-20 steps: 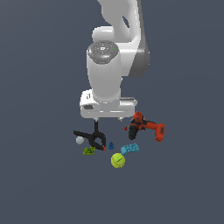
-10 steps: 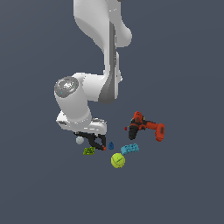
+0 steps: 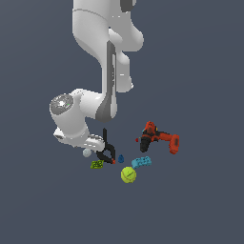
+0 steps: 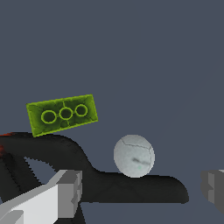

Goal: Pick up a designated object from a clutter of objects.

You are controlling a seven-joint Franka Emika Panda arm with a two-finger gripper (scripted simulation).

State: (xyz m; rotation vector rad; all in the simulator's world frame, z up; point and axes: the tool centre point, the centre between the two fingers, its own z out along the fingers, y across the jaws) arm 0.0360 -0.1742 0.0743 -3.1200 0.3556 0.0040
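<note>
Fingers (image 4: 65, 192) of my gripper (image 4: 142, 192) spread wide, holding nothing; white ball (image 4: 134, 155) lies between them, against the clamp (image 4: 131, 188)

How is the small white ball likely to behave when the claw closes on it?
The white ball looks smooth and round, so it may roll or squirt out if pinched off-centre. It sits against the black clamp, which may block one finger.

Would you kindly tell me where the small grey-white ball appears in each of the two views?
Exterior view: the grey-white ball sits at the clutter's left edge, just below the arm's wrist.
Wrist view: the ball lies between the gripper fingers, against the black spring clamp.
Shared landmark: the green block beside the clamp.
</note>
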